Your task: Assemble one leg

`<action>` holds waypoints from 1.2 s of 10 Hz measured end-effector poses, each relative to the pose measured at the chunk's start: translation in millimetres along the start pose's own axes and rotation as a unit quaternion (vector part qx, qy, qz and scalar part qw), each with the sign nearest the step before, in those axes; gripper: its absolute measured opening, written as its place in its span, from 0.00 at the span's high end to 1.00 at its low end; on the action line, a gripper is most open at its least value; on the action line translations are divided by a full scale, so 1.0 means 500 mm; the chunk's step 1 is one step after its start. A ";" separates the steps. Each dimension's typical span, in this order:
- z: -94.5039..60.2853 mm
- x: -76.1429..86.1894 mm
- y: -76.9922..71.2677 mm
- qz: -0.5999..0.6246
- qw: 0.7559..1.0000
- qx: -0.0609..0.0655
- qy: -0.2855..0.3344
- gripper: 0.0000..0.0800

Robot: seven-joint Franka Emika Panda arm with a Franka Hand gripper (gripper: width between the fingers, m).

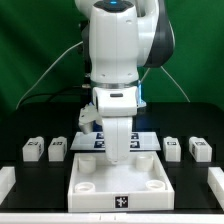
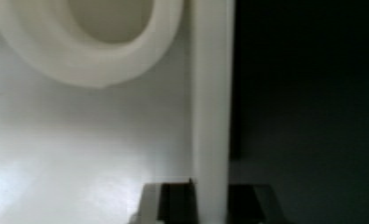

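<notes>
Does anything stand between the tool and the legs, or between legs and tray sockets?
Nothing visible does. The tool sits at the tray's wall, which runs between its fingertips in the wrist view. The legs lie apart on either side of the tray.

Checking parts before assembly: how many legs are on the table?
4, by the exterior view's sides: left outer leg, left inner leg, right inner leg, right outer leg. The arm could hide more.
</notes>
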State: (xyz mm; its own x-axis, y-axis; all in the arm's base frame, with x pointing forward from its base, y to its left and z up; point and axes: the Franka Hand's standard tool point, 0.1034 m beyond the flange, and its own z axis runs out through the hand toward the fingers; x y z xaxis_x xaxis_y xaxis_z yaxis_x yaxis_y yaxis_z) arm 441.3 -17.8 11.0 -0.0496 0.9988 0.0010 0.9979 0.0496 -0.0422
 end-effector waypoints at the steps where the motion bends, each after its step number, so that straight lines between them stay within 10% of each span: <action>1: -0.001 0.001 0.002 0.000 1.000 -0.001 0.000 0.93; 6: -0.005 0.128 0.114 0.034 0.999 -0.021 0.019 0.93; 12: -0.004 0.166 0.118 0.036 0.999 -0.012 0.020 0.92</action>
State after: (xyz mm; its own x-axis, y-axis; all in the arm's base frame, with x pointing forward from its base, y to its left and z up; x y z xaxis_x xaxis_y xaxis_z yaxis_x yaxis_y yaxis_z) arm 496.2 67.9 10.7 0.0230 0.9990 0.0394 0.9996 -0.0222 -0.0200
